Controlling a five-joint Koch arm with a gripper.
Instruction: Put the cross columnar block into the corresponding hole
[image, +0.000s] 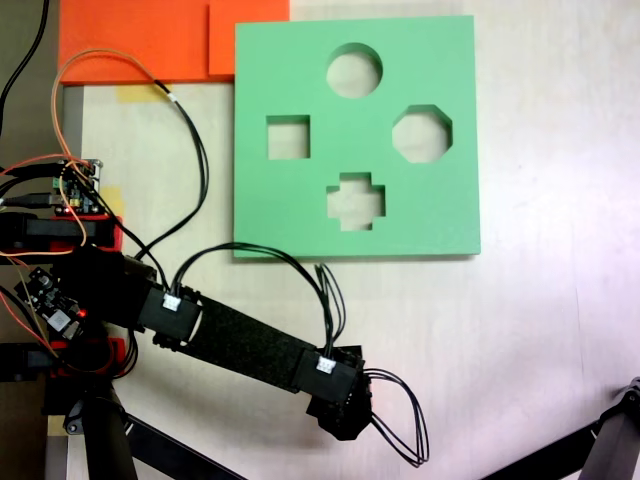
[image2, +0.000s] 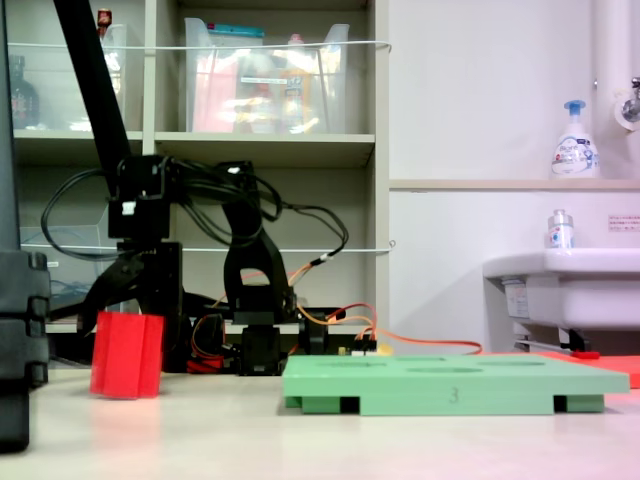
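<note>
Open table between the arm and the board

From the gripper (image: 341, 425) in the first exterior view, bare tabletop (image: 530, 330) lies open toward 12 and 3 o'clock up to the green board (image: 440, 215). The cross-shaped hole (image: 356, 201) is uncovered. Looping black cables (image: 395, 430) hang at the gripper's 3 o'clock; the arm base (image: 70, 290) crowds 9 o'clock.

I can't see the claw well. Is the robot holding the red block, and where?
It seems so: the end effector comes down onto the red block from above, and the block is tilted. The exact hold cannot be told.
</note>
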